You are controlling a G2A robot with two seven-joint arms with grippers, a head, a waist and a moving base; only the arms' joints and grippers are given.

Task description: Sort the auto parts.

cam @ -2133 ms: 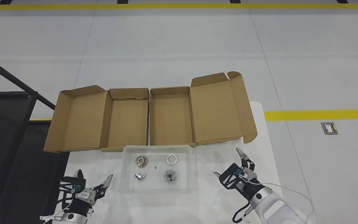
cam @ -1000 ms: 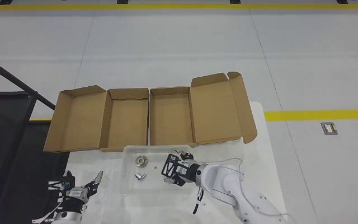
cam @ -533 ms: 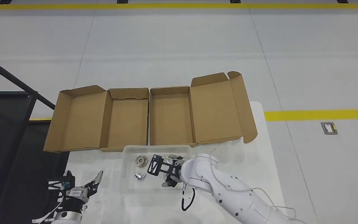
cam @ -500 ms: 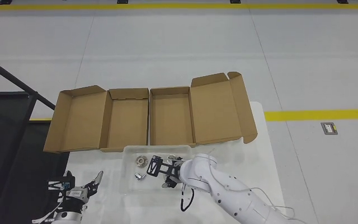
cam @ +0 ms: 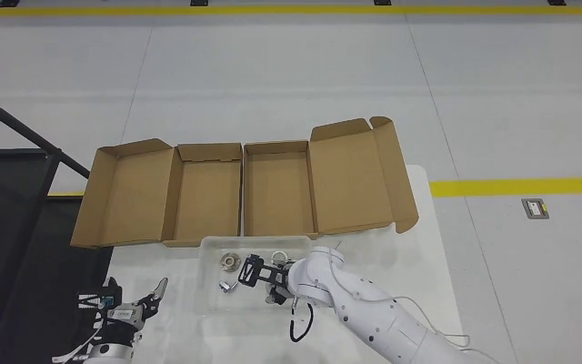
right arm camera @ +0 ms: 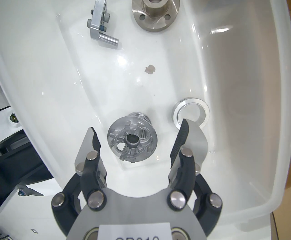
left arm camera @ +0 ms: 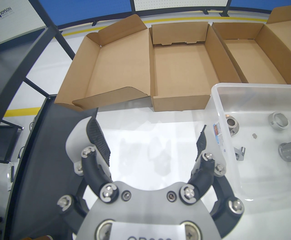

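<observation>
the part under the right gripper point(right arm camera: 138, 125) is a grey cast metal hub point(right arm camera: 132, 142), round, with a centre hole and ribbed cut-outs on its face. it lies flat on the floor of the clear plastic tub point(right arm camera: 238, 91), between the gripper's wide-spread fingers, with neither pad touching it. a shiny ring point(right arm camera: 190, 100) lies just beside one fingertip; a flange point(right arm camera: 155, 13) and a small bracket point(right arm camera: 100, 22) lie farther off. the left gripper point(left arm camera: 147, 125), fingers apart and holding nothing, hangs over the table point(left arm camera: 136, 127) beside the tub.
</observation>
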